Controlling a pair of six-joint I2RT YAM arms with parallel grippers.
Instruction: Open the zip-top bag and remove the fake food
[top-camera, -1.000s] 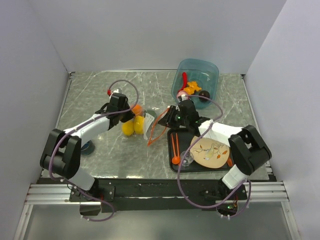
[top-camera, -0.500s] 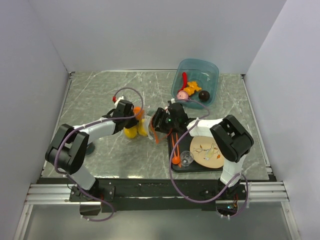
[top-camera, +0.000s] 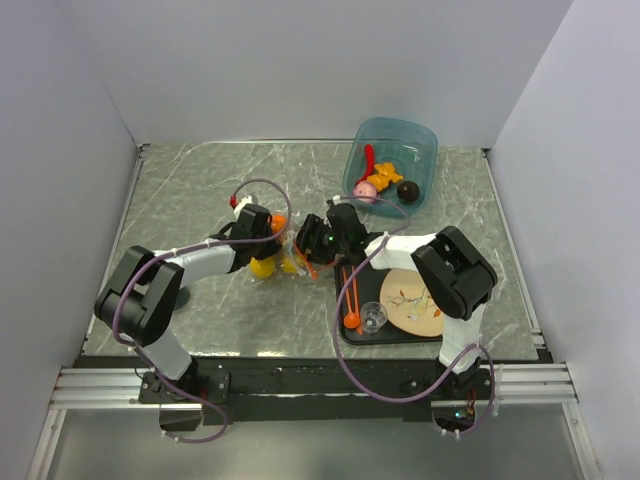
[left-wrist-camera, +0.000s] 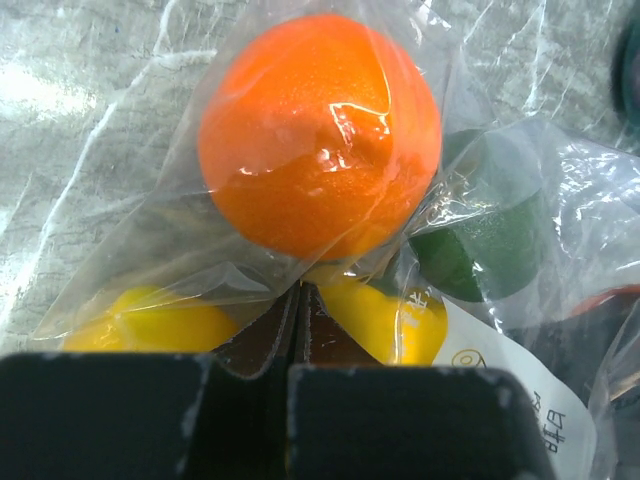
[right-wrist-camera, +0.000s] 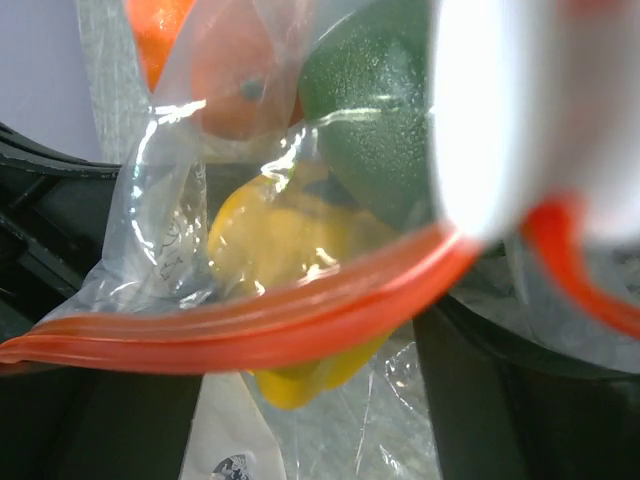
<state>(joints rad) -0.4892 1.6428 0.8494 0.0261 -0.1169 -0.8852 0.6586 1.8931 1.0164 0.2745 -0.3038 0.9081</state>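
The zip-top bag (top-camera: 284, 256) lies on the table between my two grippers, holding an orange (left-wrist-camera: 320, 130), a green piece (left-wrist-camera: 490, 240) and yellow pieces (left-wrist-camera: 385, 315). My left gripper (top-camera: 262, 232) is at the bag's left side, jaws shut on a fold of its clear plastic (left-wrist-camera: 297, 300). My right gripper (top-camera: 315, 240) is at the bag's right side. In the right wrist view its fingers (right-wrist-camera: 520, 400) stand wide apart, and the orange-red zip strip (right-wrist-camera: 300, 325) runs across the gap between them, with the yellow (right-wrist-camera: 290, 240) and green (right-wrist-camera: 375, 120) pieces behind it.
A translucent blue tub (top-camera: 418, 140) at the back right holds more toy food (top-camera: 385, 180). A black tray (top-camera: 347, 335) right of the bag carries a plate (top-camera: 415, 300), an orange spoon (top-camera: 350, 300) and a small clear cup (top-camera: 373, 317).
Both grippers have closed in on the bag: the left moved right, the right moved left off the tray. The bag and its zip strip are now bunched between them.
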